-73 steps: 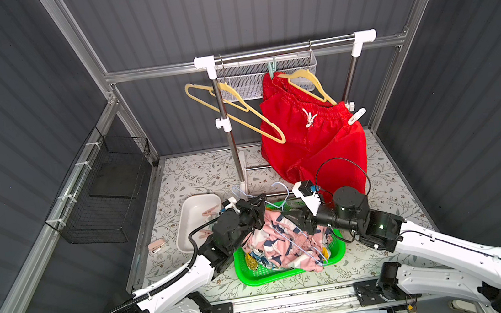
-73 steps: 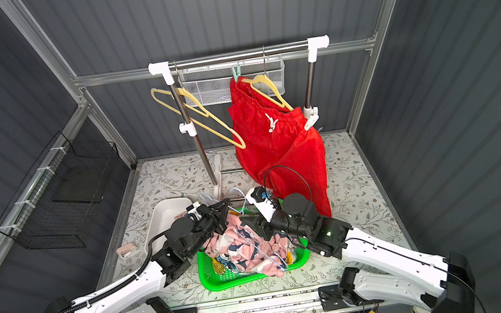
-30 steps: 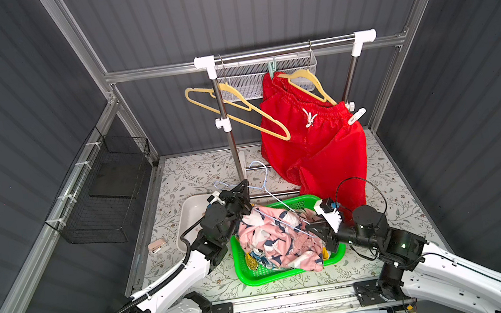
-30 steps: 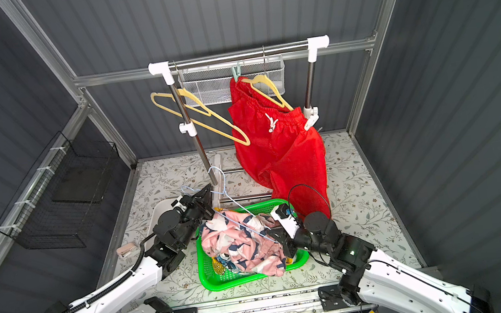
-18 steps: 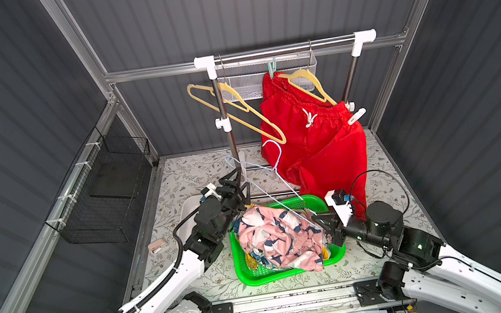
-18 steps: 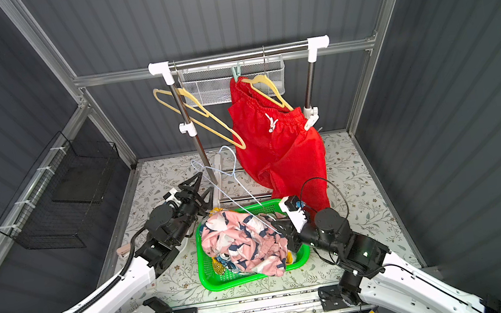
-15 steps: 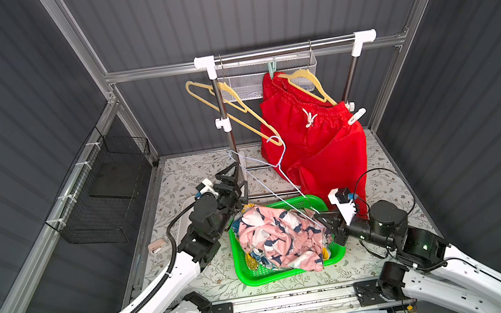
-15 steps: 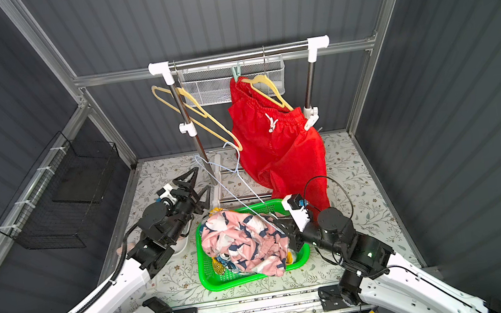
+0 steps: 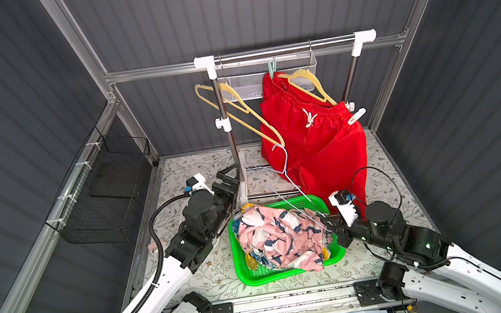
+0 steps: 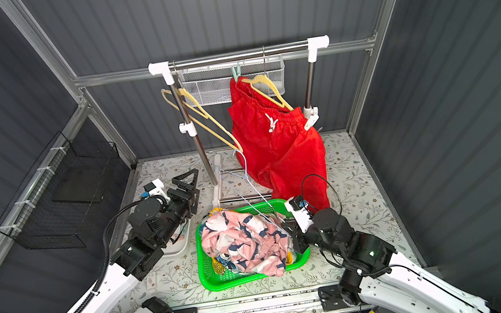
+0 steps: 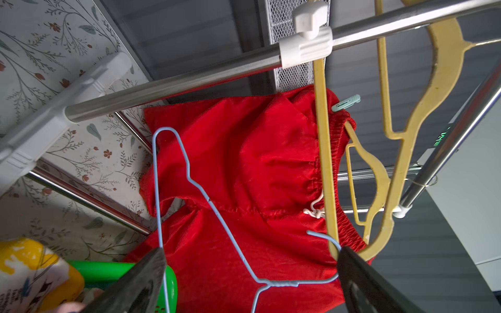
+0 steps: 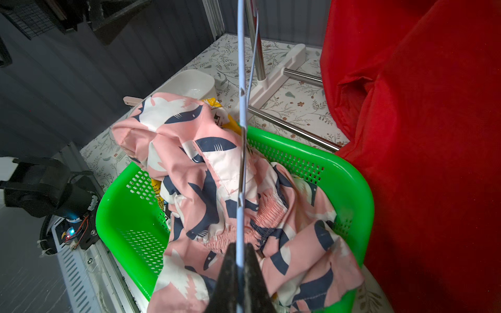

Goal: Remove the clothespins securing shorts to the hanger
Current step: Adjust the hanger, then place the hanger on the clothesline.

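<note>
Pink shorts [image 9: 281, 235] off, red shorts [image 9: 313, 142] left.
Right hand [image 12: 240, 252] pinches the bare blue hanger [image 9: 287, 172]; left hand [image 11: 249, 260] gapes wide, empty. Mint clothespin [image 9: 271, 69] and white clothespin [image 9: 356, 116] hold the red shorts.

Floral tabletop [image 9: 212, 277] w/ green basket [image 9: 258, 279], white tub [image 10: 181, 242], rack base [image 9: 243, 181], pink peg [image 9: 156, 246]

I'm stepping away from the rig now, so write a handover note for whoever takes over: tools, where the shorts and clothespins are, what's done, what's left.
Left tool: open, empty, beside the rack post.
Right tool: shut on the blue wire hanger, whose hook seems caught on the empty yellow hanger.
Done: pink shorts lie in the green basket, yellow-printed fabric beneath.
Left: red shorts hang on a yellow hanger on the rail, pinned by a green clothespin and a white clothespin.
</note>
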### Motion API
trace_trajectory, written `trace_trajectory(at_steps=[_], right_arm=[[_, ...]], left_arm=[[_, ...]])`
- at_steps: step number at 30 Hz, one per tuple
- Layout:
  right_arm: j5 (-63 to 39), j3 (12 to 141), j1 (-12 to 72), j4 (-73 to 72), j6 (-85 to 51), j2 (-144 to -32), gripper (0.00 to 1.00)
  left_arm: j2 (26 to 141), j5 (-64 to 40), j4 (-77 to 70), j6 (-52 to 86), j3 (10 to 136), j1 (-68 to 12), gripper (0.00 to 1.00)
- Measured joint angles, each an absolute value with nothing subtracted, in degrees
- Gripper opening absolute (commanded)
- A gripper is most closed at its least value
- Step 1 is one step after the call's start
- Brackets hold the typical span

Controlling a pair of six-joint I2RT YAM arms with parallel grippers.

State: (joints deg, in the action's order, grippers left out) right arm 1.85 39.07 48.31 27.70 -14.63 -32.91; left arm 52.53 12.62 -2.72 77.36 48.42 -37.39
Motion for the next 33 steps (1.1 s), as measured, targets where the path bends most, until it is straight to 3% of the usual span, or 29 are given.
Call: trace_trajectory(at_steps=[15, 33], right_arm=[[9.9, 40.7, 47.4, 32.2, -17.8, -32.9, 0.00], [6.9, 46.2, 41.3, 30.0, -15.7, -36.8, 0.00]], left_arm=[[52.1, 12.9, 1.1, 71.9, 48.8, -37.4, 1.00], [51.9, 12.4, 3.9, 67.0, 49.2, -37.4, 1.00]])
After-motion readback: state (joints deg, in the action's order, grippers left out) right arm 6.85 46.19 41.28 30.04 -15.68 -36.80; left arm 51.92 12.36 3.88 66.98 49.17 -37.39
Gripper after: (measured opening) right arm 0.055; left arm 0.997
